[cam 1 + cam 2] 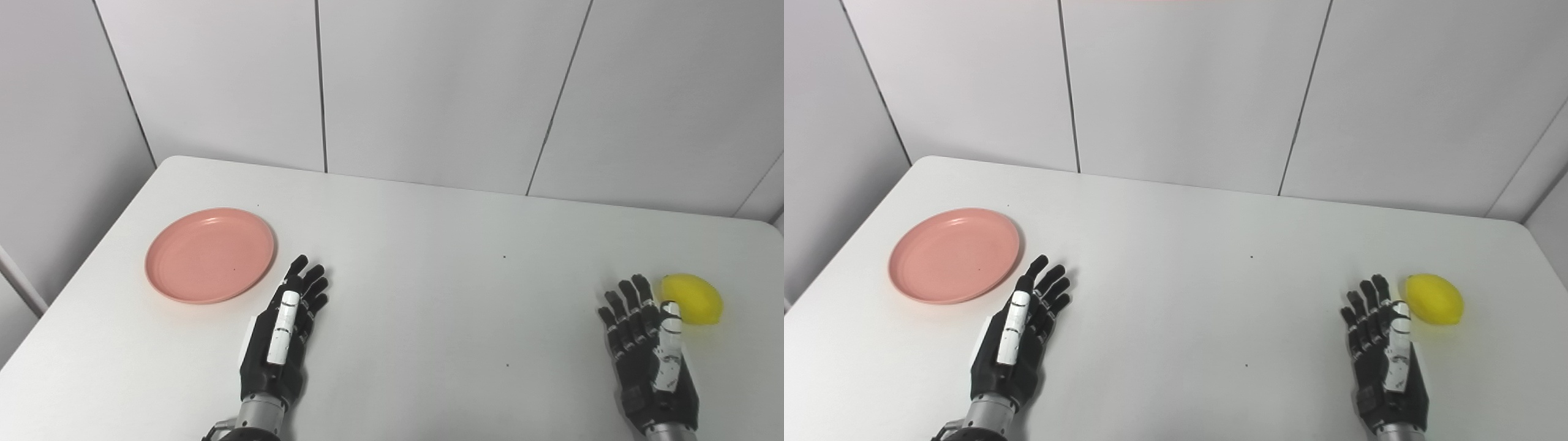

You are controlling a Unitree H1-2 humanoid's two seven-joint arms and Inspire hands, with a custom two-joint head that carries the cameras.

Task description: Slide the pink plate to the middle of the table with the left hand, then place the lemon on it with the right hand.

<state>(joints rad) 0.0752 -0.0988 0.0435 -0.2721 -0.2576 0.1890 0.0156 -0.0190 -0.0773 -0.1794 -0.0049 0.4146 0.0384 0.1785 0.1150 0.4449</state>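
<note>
While the pink plate (210,255) lies flat on the left side of the white table (416,294), the left hand (283,339) rests just near and right of it, fingers spread, holding nothing. On the right side, the right hand (650,346) lies with fingers apart and empty, the lemon (692,298) just beside its fingertips.
</note>
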